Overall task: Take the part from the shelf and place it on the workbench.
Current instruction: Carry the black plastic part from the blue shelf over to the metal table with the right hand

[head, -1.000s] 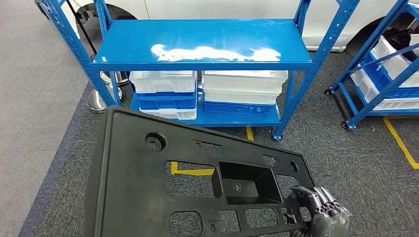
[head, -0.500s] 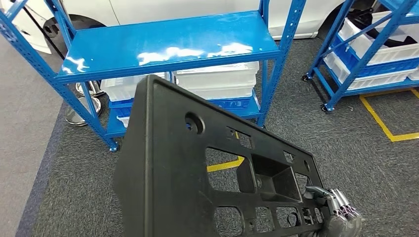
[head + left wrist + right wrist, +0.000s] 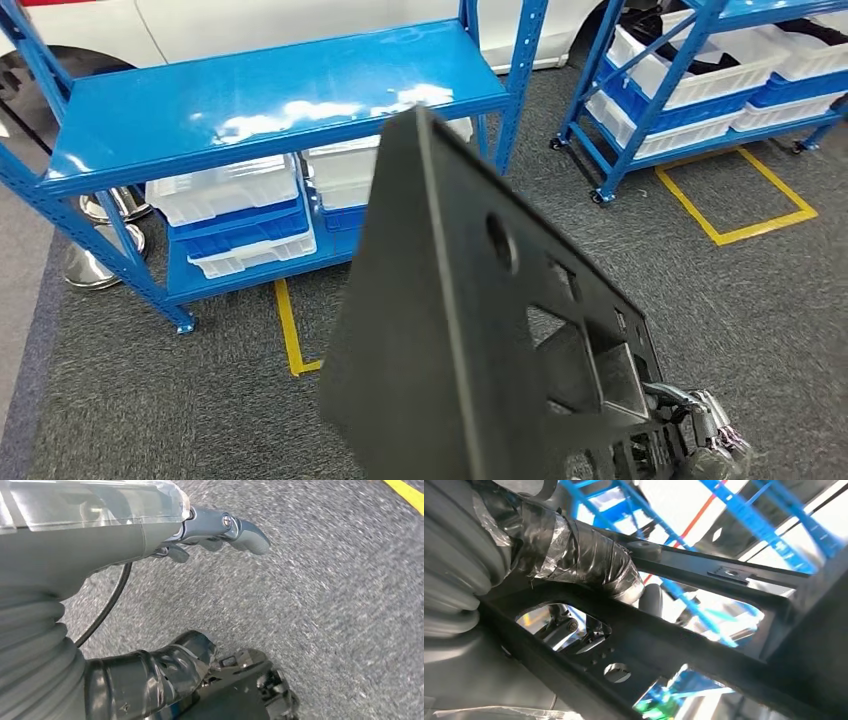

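The part (image 3: 450,330) is a large black plastic panel with several cut-outs and a round hole. It stands tilted up on edge in front of me in the head view, above the carpet. My right hand (image 3: 712,445) grips its lower right corner. In the right wrist view the taped thumb (image 3: 589,560) lies across a bar of the part (image 3: 704,645), and darker fingers show through a cut-out. My left hand (image 3: 125,540) hangs over the grey carpet with its fingers apart and nothing in it.
A blue shelf (image 3: 260,100) stands ahead on the left, its top board bare, with white and blue bins (image 3: 235,195) below. A second blue rack (image 3: 700,70) with bins stands at the right. Yellow tape lines (image 3: 745,200) mark the carpet. A steel post base (image 3: 90,265) sits far left.
The whole picture has shifted left, so the camera has turned right. The part has swung from lying fairly flat to standing steeply on edge, still in my right hand.
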### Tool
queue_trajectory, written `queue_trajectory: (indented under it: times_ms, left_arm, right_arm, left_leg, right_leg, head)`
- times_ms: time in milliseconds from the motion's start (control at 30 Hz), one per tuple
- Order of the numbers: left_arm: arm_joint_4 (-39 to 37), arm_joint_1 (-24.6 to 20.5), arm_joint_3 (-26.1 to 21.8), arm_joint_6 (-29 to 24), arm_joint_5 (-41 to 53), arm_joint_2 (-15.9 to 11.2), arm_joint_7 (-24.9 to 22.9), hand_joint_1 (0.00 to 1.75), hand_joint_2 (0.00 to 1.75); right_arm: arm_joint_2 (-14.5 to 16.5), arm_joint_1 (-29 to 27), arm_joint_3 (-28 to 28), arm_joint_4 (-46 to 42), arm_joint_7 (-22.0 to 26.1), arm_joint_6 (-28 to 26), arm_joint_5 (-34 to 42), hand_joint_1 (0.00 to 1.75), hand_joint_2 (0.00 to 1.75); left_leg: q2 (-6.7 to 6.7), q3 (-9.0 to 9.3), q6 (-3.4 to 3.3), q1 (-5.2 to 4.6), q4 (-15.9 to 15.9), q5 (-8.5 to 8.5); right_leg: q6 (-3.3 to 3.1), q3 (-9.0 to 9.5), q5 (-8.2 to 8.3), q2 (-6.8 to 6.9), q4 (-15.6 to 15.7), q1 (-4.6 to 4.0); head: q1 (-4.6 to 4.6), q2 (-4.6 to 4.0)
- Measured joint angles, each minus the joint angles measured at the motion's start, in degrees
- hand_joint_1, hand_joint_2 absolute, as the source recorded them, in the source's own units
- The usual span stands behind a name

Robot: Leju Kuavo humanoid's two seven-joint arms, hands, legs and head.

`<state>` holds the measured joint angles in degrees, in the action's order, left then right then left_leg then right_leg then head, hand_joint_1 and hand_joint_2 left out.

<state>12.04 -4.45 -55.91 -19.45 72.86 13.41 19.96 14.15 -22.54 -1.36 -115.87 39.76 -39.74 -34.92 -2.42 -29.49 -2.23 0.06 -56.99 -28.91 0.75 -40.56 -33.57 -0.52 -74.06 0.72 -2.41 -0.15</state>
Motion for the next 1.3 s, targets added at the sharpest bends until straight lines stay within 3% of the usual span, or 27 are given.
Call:
queue_trajectory:
  times_ms: [33,100,167,233,300,333,400,467,500,533,600,633,700,767,833,900,933,967,1000,1033,1100,1167,1200,1267,1300]
  left_arm:
    - [0.0,-0.03,0.0,0.0,0.01,0.0,-0.02,0.0,1.75]
    - [0.0,-0.09,-0.01,-0.02,0.01,0.01,-0.02,0.0,1.75]
    - [0.0,-0.11,-0.02,-0.06,-0.01,0.01,-0.02,0.0,1.75]
    - [0.0,-0.2,-0.03,-0.09,-0.01,0.01,-0.03,0.0,1.75]
    - [0.0,-0.35,-0.04,-0.09,-0.01,0.01,-0.03,0.0,1.75]
    - [0.0,-0.36,-0.04,-0.08,0.0,0.02,-0.04,0.0,1.75]
    - [0.0,-0.22,-0.06,-0.07,0.01,0.03,-0.09,0.0,1.75]
    - [0.0,-0.01,-0.11,-0.05,0.01,0.03,-0.24,0.0,1.75]
    - [0.0,0.05,-0.15,-0.04,0.01,0.02,-0.32,0.0,1.75]
    - [0.0,0.07,-0.2,-0.02,0.01,0.02,-0.39,0.0,1.75]
    - [0.0,0.07,-0.31,0.0,0.02,0.01,-0.44,0.0,1.75]
    - [0.0,0.08,-0.36,-0.02,0.04,0.01,-0.46,0.0,1.75]
    - [0.0,0.06,-0.4,-0.12,0.32,0.02,-0.63,0.0,1.75]
    - [0.0,0.04,-0.4,-0.36,0.63,0.07,-0.85,0.0,1.75]
    - [0.0,0.07,-0.42,-0.55,0.71,0.18,-0.95,0.0,1.75]
    - [0.0,0.11,-0.42,-0.58,0.71,0.29,-0.95,0.0,1.75]
    - [0.0,0.18,-0.42,-0.58,0.71,0.33,-0.95,0.0,1.75]
    - [0.0,0.23,-0.43,-0.59,0.71,0.33,-0.96,0.0,1.75]
    - [0.0,0.25,-0.43,-0.59,0.71,0.32,-0.96,0.0,1.75]
    - [0.0,0.22,-0.44,-0.59,0.71,0.33,-0.97,0.0,1.75]
    - [0.0,0.1,-0.44,-0.59,0.72,0.38,-0.97,0.0,1.75]
    - [0.0,0.05,-0.44,-0.59,0.72,0.44,-0.97,0.0,1.75]
    - [0.0,0.02,-0.44,-0.59,0.72,0.44,-0.97,0.0,1.75]
    - [0.0,-0.11,-0.44,-0.59,0.73,0.45,-0.97,0.0,1.75]
    - [0.0,-0.18,-0.44,-0.59,0.75,0.45,-0.96,0.0,1.75]
  right_arm:
    - [0.03,-0.03,0.0,-0.04,-0.01,0.0,0.21,1.75,1.75]
    - [0.09,0.03,0.0,-0.26,0.0,0.0,0.61,1.75,1.75]
    - [0.24,0.08,0.01,-0.61,0.03,0.0,1.0,1.75,1.75]
    - [0.53,0.0,0.02,-1.01,0.05,0.0,1.31,1.75,1.75]
    - [0.86,-0.05,0.06,-1.46,0.06,-0.02,1.53,1.75,1.75]
    - [1.08,-0.01,0.08,-1.7,0.06,-0.03,1.66,1.75,1.75]
    - [1.54,0.07,0.11,-2.15,0.06,-0.04,2.02,1.75,1.75]
    - [2.08,0.07,0.11,-2.74,0.06,-0.04,2.37,1.75,1.75]
    - [2.38,0.06,0.11,-3.16,0.06,-0.04,2.46,1.75,1.75]
    - [2.69,0.05,0.11,-3.63,0.06,-0.04,2.47,1.75,1.75]
    - [3.28,-0.02,0.13,-4.57,0.01,-0.04,2.36,1.75,1.75]
    - [3.54,-0.1,0.15,-4.91,-0.02,-0.04,2.31,1.75,1.75]
    - [3.92,-0.54,0.27,-5.5,-0.08,-0.04,2.46,1.75,1.75]
    - [4.05,-1.41,0.55,-6.1,-0.08,-0.04,2.93,1.75,1.75]
    - [4.07,-2.11,0.91,-6.63,-0.07,-0.04,3.29,1.75,1.75]
    - [4.08,-2.34,1.17,-6.84,-0.07,-0.04,3.37,1.75,1.75]
    - [4.08,-2.4,1.25,-6.86,-0.07,-0.04,3.38,1.75,1.75]
    - [4.08,-2.51,1.32,-6.86,-0.07,-0.04,3.38,1.75,1.75]
    - [4.08,-2.6,1.37,-6.86,-0.07,-0.04,3.39,1.75,1.75]
    - [4.08,-2.66,1.42,-6.88,-0.07,-0.04,3.41,1.75,1.75]
    - [4.08,-2.69,1.49,-6.96,-0.07,-0.04,3.44,1.75,1.75]
    - [4.1,-2.72,1.56,-7.08,-0.06,-0.04,3.44,1.75,1.75]
    - [4.11,-2.75,1.61,-7.14,-0.05,-0.04,3.44,1.75,1.75]
    - [4.16,-2.86,1.76,-7.32,-0.03,-0.05,3.45,1.75,1.75]
    - [4.2,-2.9,1.86,-7.44,-0.01,-0.06,3.46,1.75,1.75]
  left_leg:
    - [-0.65,0.05,0.07,0.01,-0.11,-0.14]
    - [-1.77,0.17,0.51,-0.17,-0.54,-0.61]
    - [-2.73,0.2,0.99,-0.52,-0.92,-1.01]
    - [-3.76,0.26,1.32,-0.67,-1.01,-1.18]
    - [-2.5,-0.04,1.86,-0.43,-2.09,-2.34]
    - [-1.1,-0.82,2.13,-0.26,-4.02,-3.79]
    - [1.43,-3.8,2.42,-0.03,-10.88,-7.65]
    - [1.85,-6.54,2.37,0.02,-16.86,-9.49]
    - [1.92,-6.71,2.24,0.02,-17.13,-8.76]
    - [2.12,-5.85,2.04,0.02,-15.18,-7.0]
    - [4.1,-2.56,1.56,0.03,-7.79,-2.83]
    - [5.28,-1.15,1.4,0.05,-4.49,-1.65]
    - [6.55,-0.03,1.24,-0.03,-1.65,-1.28]
    - [5.51,0.18,0.92,0.03,-0.92,-0.95]
    - [4.13,0.34,0.35,0.19,-0.01,-0.31]
    - [2.53,0.34,-0.05,0.06,0.35,-0.07]
    - [1.67,0.28,-0.14,-0.04,0.31,-0.09]
    - [0.84,0.24,-0.18,-0.11,0.26,-0.14]
    - [0.05,0.23,-0.19,-0.14,0.22,-0.2]
    - [-0.65,0.25,-0.17,-0.14,0.14,-0.3]
    - [-1.8,0.43,0.04,-0.17,-0.04,-0.62]
    - [-2.66,0.57,0.47,-0.39,-0.33,-0.96]
    - [-3.06,0.62,0.68,-0.49,-0.38,-1.04]
    - [-3.84,0.75,1.13,-0.59,-0.36,-1.2]
    - [-3.4,0.69,1.4,-0.52,-0.7,-1.69]
  right_leg:
    - [0.05,1.44,1.61,0.36,2.54,0.09]
    - [-0.14,5.18,4.24,2.85,9.68,-0.12]
    - [-0.74,6.89,4.79,4.81,13.34,-0.51]
    - [-1.41,6.71,4.84,4.13,13.48,-0.64]
    - [-2.03,6.57,5.15,2.99,13.73,-0.55]
    - [-2.36,6.52,5.32,2.41,13.85,-0.44]
    - [-2.83,6.35,5.52,1.21,13.89,-0.43]
    - [-3.02,6.25,5.62,-0.23,13.84,-0.54]
    - [-3.04,6.26,5.65,-0.99,13.8,-0.58]
    - [-3.04,6.32,5.66,-1.75,13.75,-0.58]
    - [-2.92,6.4,5.72,-3.11,13.64,-0.58]
    - [-2.74,6.31,5.8,-3.75,13.56,-0.57]
    - [-2.07,5.82,6.18,-4.85,13.52,-0.43]
    - [-1.31,5.44,6.52,-5.71,13.61,-0.24]
    - [-0.87,4.53,5.05,-4.1,11.77,-0.42]
    - [-0.52,1.93,1.38,-1.32,5.82,-0.49]
    - [-0.32,0.41,-0.3,-0.63,2.27,-0.39]
    - [-0.14,-0.62,-1.15,-0.29,-0.29,-0.27]
    - [0.0,-0.74,-0.94,-0.06,-0.96,-0.14]
    - [0.09,0.31,0.3,0.23,0.64,-0.03]
    - [0.01,4.73,3.55,2.15,8.31,-0.07]
    - [-0.43,7.6,4.94,3.88,13.84,-0.54]
    - [-0.65,7.78,4.78,4.07,14.51,-0.8]
    - [-1.15,7.59,5.1,2.95,14.73,-0.84]
    - [-1.49,7.63,5.28,2.44,14.96,-0.69]
  head:
    - [0.0,0.0]
    - [-0.02,0.0]
    - [0.07,0.0]
    - [0.16,0.0]
    - [0.16,0.0]
    - [0.16,0.0]
    - [0.18,0.0]
    - [0.18,0.0]
    - [0.19,0.0]
    - [0.19,0.0]
    - [0.18,0.0]
    - [0.16,0.0]
    - [0.18,0.0]
    - [0.19,0.0]
    - [0.1,0.0]
    - [0.0,0.0]
    - [-0.01,0.0]
    - [-0.01,0.0]
    - [-0.01,0.0]
    - [-0.01,0.0]
    - [-0.01,0.0]
    - [0.01,0.0]
    - [0.02,0.0]
    - [0.03,0.0]
    - [0.02,0.0]
